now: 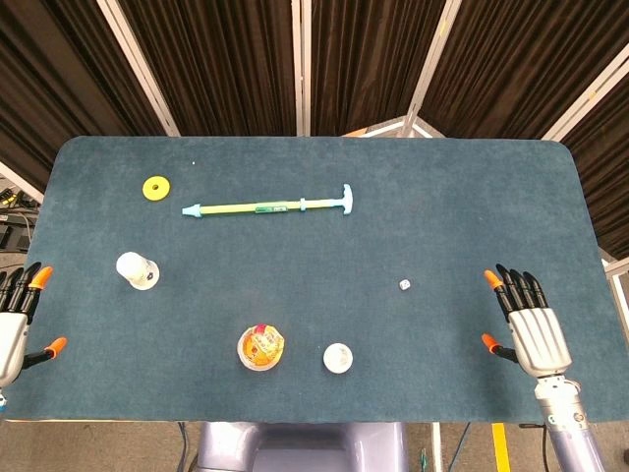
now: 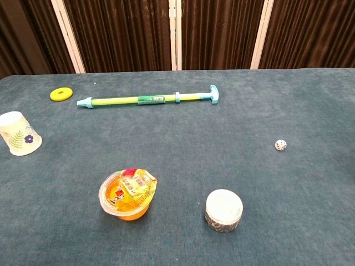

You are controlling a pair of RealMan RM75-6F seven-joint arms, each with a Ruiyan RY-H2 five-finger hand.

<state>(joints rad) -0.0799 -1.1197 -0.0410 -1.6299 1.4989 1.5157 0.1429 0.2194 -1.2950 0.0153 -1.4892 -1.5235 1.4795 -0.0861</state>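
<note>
The head view looks steeply down from above the near edge, taking in the whole counter (image 1: pixel 472 197). The chest view sits lower and nearer, facing across it — both share the water pump (image 1: pixel 270 206) and jelly cup (image 2: pixel 126 194).

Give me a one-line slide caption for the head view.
Both open hands, left hand and right hand, hover over the edges of the blue felt table, flanking an orange jelly cup and long yellow-green water pump.
</note>
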